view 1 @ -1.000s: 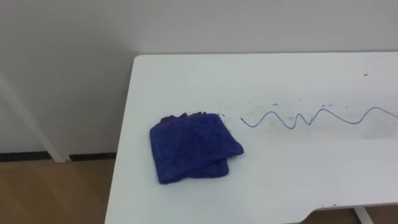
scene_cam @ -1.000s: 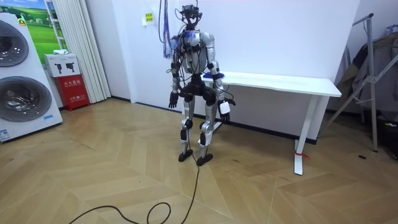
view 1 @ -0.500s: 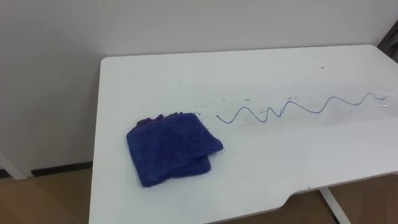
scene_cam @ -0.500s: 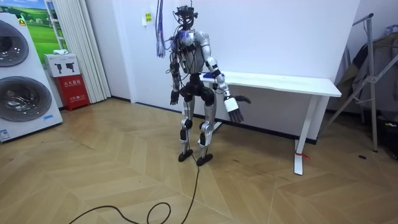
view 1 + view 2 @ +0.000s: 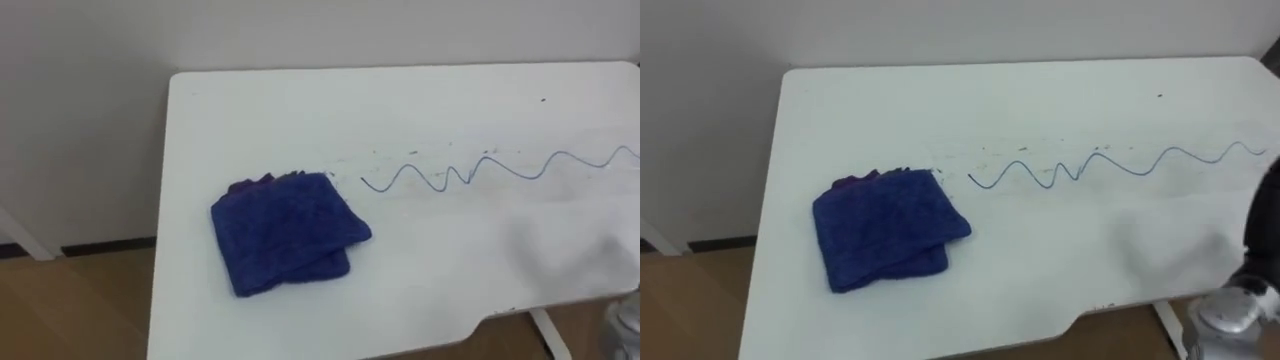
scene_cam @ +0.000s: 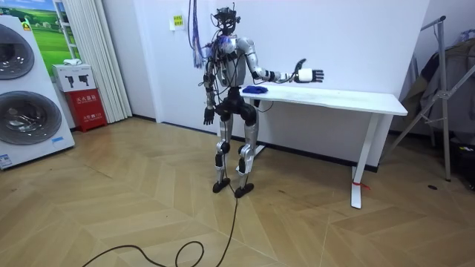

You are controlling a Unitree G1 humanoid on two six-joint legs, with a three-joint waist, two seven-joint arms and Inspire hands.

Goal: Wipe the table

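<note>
Right hand (image 6: 308, 75) is hovering above the desk (image 5: 300, 110), fingers spread wide and holding nothing. Left hand (image 6: 207, 119) is hanging by the hip. The folded blue cloth (image 5: 288, 230) is lying untouched near the desk's left end, just beside the start of the wavy pen line (image 5: 480, 170). The risk: that hand is reaching well past the cloth, so coming down there means smearing ink bare.

The robot is silver-grey with black joints, blue chest wiring and a white right wrist (image 6: 309, 75).
</note>
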